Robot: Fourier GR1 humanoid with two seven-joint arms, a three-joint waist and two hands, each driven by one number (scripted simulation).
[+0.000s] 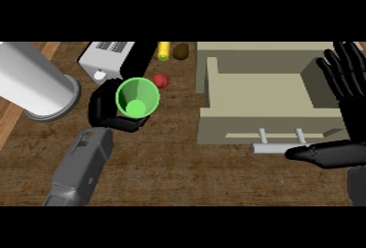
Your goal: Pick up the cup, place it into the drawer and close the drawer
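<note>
With fingers curled round the translucent green plastic cup [137, 98], the left hand [104, 104] seems ready to carry it rightwards, above the open beige drawer [243, 122].

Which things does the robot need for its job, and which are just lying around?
Needed: green cup, left hand holding it, open drawer.
Lying about: white toaster, grey cylinder, red fruit, yellow thing, brown thing.

a kitchen: wood counter [186, 169], toaster [107, 59], fruit [160, 81] and an open drawer [257, 127].
</note>
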